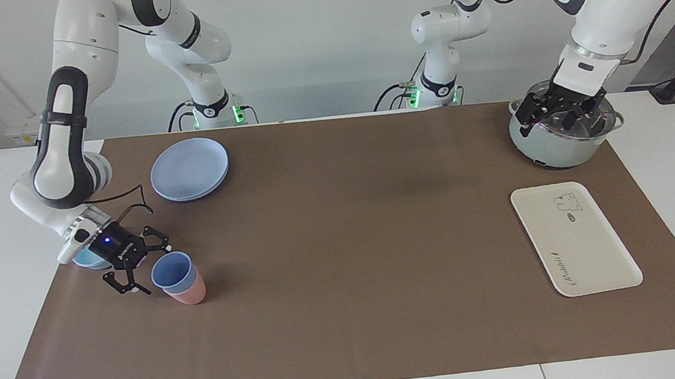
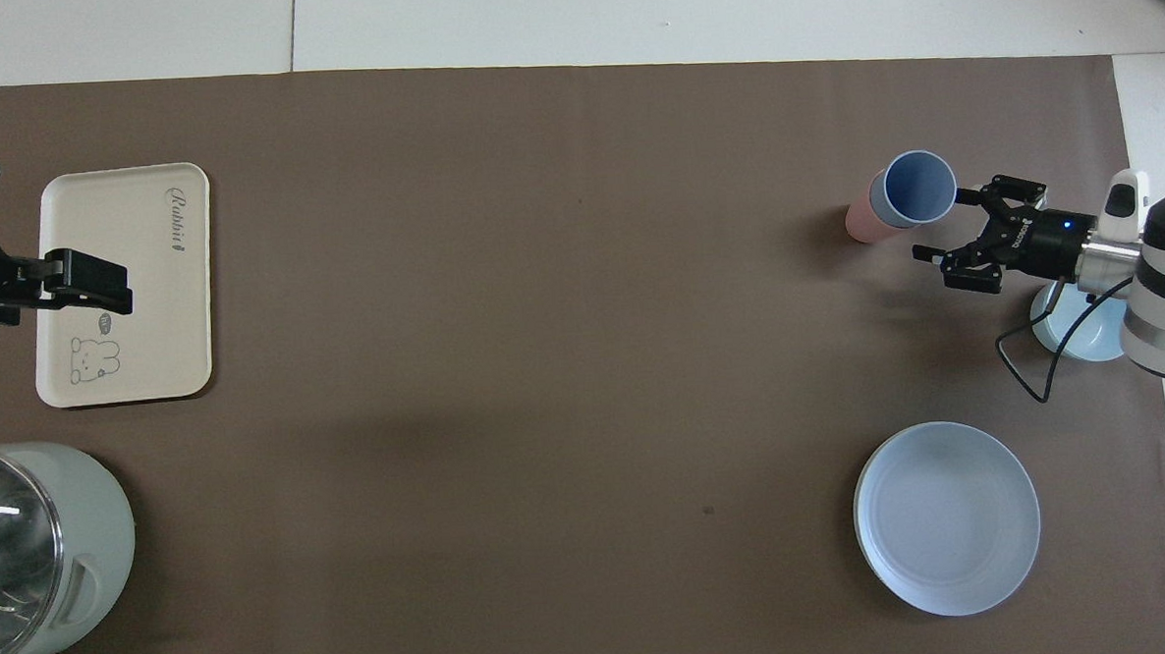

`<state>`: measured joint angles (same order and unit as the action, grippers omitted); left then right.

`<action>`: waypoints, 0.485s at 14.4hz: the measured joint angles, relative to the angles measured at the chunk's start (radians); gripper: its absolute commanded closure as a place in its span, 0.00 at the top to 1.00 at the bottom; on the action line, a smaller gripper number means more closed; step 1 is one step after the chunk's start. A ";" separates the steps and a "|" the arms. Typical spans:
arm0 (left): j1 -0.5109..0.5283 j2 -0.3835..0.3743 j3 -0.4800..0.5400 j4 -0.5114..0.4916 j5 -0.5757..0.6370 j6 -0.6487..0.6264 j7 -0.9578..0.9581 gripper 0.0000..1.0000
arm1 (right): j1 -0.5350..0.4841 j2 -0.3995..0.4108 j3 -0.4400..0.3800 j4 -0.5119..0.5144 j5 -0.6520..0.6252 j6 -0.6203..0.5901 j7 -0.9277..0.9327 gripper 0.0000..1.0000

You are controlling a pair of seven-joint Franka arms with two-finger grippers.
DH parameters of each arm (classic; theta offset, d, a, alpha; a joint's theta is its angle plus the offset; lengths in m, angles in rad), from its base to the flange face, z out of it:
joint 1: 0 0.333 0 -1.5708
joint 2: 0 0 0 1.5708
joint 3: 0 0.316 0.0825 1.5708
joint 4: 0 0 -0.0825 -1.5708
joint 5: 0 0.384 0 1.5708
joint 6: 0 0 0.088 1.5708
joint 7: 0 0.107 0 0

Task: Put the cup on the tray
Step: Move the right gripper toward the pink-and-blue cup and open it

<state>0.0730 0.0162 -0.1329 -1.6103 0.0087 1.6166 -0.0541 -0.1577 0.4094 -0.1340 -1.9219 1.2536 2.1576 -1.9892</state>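
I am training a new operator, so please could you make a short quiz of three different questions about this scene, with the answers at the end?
1. True or false: the blue cup stands nested in a pink cup.
2. Which is open beside the blue cup? A. the right gripper B. the left gripper
3. Fill in: the tray lies at the ____ arm's end of the table, farther from the robots than the pot.

Key
1. True.
2. A; the left gripper waits over the tray.
3. left.
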 measured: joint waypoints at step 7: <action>0.000 0.000 -0.003 0.000 0.000 0.002 0.000 1.00 | 0.037 0.033 0.003 0.004 0.113 -0.015 -0.096 1.00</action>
<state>0.0729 0.0162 -0.1357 -1.6103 0.0087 1.6190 -0.0541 -0.1212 0.4421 -0.1306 -1.9177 1.3670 2.1429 -2.0852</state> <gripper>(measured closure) 0.000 0.000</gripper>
